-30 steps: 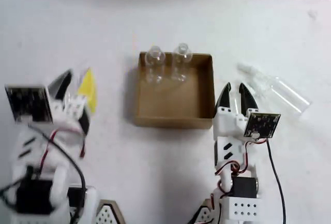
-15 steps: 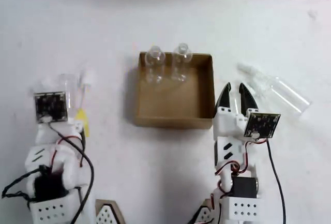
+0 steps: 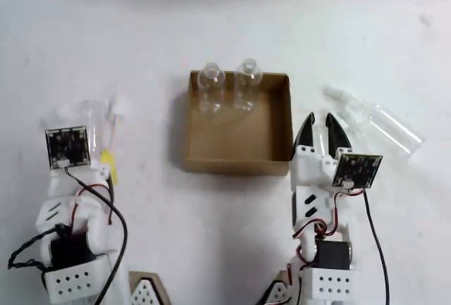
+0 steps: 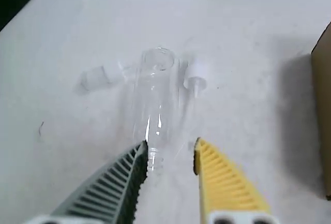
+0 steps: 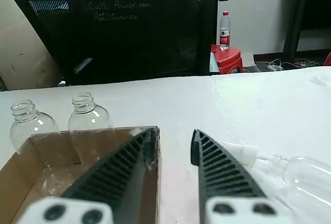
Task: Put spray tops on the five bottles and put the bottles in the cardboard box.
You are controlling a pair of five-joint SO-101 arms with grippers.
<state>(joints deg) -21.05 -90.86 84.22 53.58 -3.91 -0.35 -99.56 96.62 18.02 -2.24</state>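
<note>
Left claw (image 4: 170, 149) spread, empty. Clear bottle (image 4: 153, 110) lies on desk (image 4: 258, 17) dead ahead, long axis in line with claw, near end between tips. Spray top (image 4: 196, 75) just beside bottle. Right claw (image 5: 173, 141) part-open, empty, beside cardboard box (image 3: 236, 163); left arm nearer.

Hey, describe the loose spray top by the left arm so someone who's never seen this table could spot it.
Start at the cardboard box mid-table and go to the left arm's side, where a clear bottle sits at the left gripper. The spray top lies loose on the table beside it: small, white and opaque, unlike that see-through neighbour.
</note>
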